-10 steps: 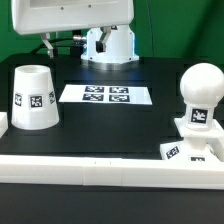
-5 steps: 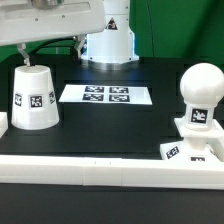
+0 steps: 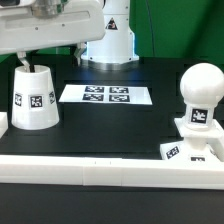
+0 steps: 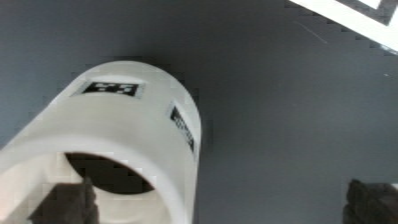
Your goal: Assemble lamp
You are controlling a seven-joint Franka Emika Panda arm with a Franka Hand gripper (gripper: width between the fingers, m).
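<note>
The white tapered lamp shade (image 3: pixel 33 98) stands narrow end up on the black table at the exterior view's left, a tag on its side. The rounded bulb (image 3: pixel 203 95) stands upright on the flat square base (image 3: pixel 190 150) at the exterior view's right. My gripper (image 3: pixel 28 62) hangs open with one finger in the shade's top. In the wrist view the shade (image 4: pixel 134 120) fills much of the frame's left half with its dark top hole showing. My gripper (image 4: pixel 217 205) is open and empty: one finger (image 4: pixel 63 205) is inside the shade's top, the other (image 4: pixel 374 200) over bare table.
The marker board (image 3: pixel 105 95) lies flat at the middle back of the table. The robot's white base (image 3: pixel 108 40) stands behind it. A white raised rail (image 3: pixel 100 168) runs along the table's front edge.
The arm has swung to the exterior view's left and come down, from above the marker board to the shade's top. The lamp parts have not moved.
</note>
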